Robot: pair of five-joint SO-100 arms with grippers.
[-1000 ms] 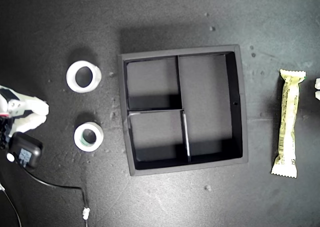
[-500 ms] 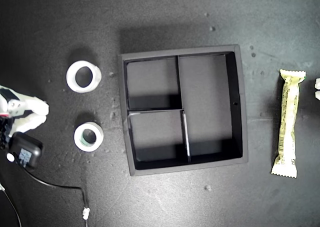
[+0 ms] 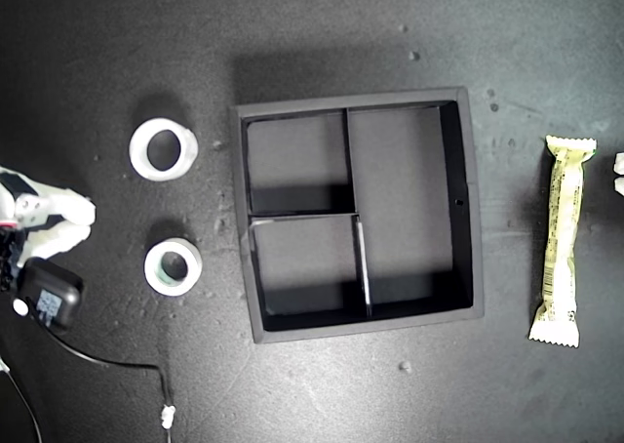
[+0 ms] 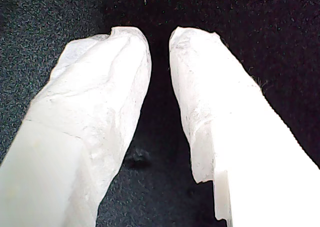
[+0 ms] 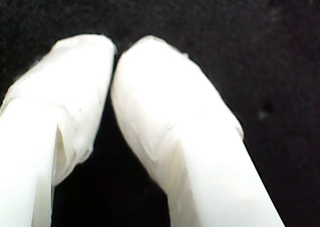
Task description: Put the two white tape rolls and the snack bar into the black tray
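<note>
Since nothing lies in the tray yet, I judge the task unstarted and report the table (image 3: 97, 53) as found, from the exterior view's left to its right.

1. At that view's left edge an arm's white claw (image 3: 60, 219) points toward the rolls, near both but touching neither. I cannot tell from the wrist views which arm it is. A black camera block (image 3: 47, 297) and its cable (image 3: 107, 360) sit below it.
2. Just right of it lie the wide-holed tape roll (image 3: 142, 155) and, nearer the bottom, the grey-cored tape roll (image 3: 156, 267). Both lie flat, hole up, apart from each other and short of the tray; probably staged for this near arm.
3. Centre: the tray (image 3: 237, 219), two small compartments toward the rolls and the tall one toward the bar, all empty.
4. Right: the snack bar (image 3: 564, 240), lengthwise alongside the tall compartment, well clear of the tray wall.
5. At the right edge, a white sliver (image 3: 619, 175), presumably the other arm.

My first claw (image 4: 160, 37) is released, a narrow gap, nothing between. My second claw (image 5: 114, 57) is clenched on nothing.
</note>
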